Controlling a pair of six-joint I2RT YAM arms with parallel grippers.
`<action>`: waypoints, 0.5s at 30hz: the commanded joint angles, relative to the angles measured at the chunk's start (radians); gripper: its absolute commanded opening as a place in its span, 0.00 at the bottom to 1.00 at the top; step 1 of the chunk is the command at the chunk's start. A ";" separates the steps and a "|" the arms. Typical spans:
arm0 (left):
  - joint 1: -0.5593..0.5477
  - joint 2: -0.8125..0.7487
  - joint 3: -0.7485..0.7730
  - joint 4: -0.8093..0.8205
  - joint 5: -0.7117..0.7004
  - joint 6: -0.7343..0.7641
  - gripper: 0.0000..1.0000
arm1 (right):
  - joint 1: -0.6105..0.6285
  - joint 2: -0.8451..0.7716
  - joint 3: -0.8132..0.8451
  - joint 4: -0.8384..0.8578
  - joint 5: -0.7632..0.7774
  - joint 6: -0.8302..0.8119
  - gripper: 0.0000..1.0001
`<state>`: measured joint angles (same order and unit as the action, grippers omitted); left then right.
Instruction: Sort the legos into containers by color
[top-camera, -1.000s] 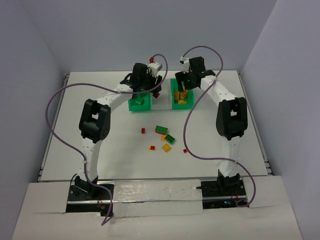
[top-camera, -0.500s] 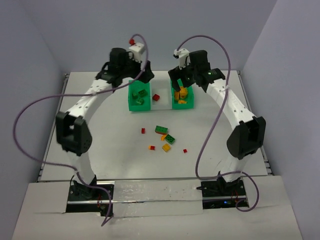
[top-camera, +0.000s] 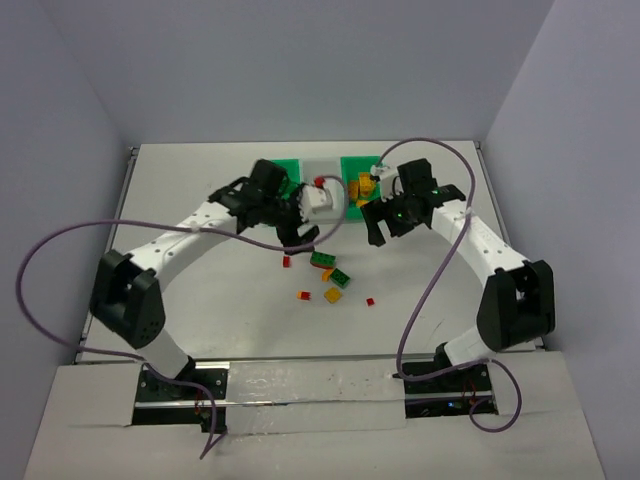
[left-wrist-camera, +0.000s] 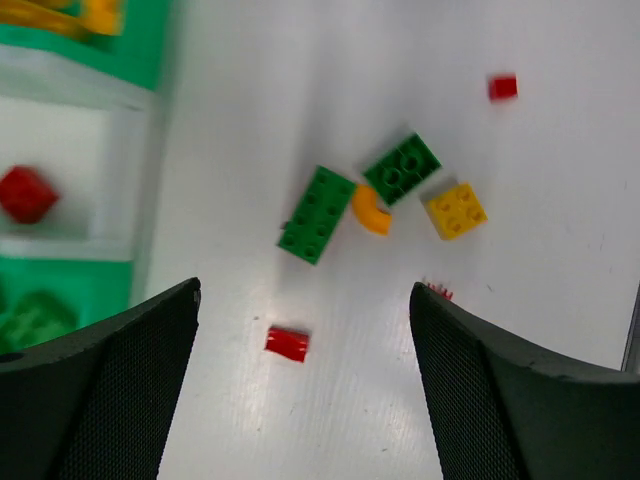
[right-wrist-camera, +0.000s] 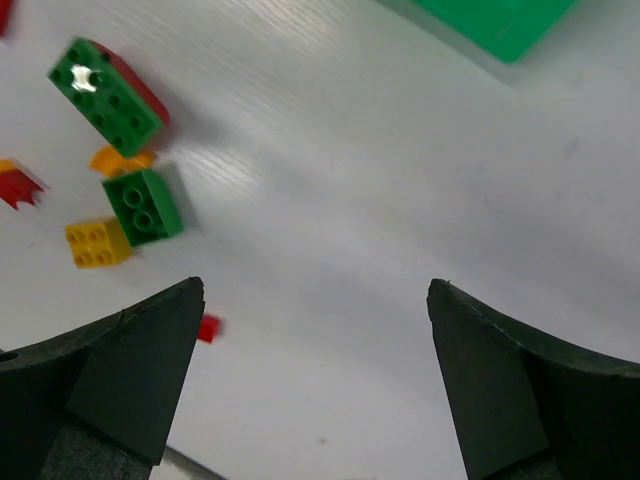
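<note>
Just below the gaping, empty left tool (left-wrist-camera: 305, 290), loose legos (left-wrist-camera: 318, 214); gaping right tool (right-wrist-camera: 316, 287) nearby.

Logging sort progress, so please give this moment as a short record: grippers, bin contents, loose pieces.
left gripper: open, empty, over the loose pieces
right gripper: open, empty
white bin: one red piece
left green bin: green brick
right green bin: orange and yellow pieces
loose on table: long green brick, square green brick, yellow brick, orange curved piece, red bits
</note>
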<state>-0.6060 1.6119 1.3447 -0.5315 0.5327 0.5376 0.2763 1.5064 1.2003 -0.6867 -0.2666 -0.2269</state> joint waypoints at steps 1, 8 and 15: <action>-0.088 0.141 0.144 -0.219 -0.113 0.262 0.90 | -0.116 -0.151 -0.043 -0.025 -0.011 -0.015 1.00; -0.163 0.331 0.270 -0.283 -0.220 0.358 0.88 | -0.262 -0.230 -0.117 -0.069 -0.057 -0.060 1.00; -0.177 0.451 0.330 -0.304 -0.290 0.400 0.83 | -0.325 -0.222 -0.145 -0.071 -0.104 -0.077 1.00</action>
<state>-0.7774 2.0310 1.6166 -0.7881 0.2897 0.8805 -0.0230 1.2873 1.0672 -0.7518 -0.3296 -0.2805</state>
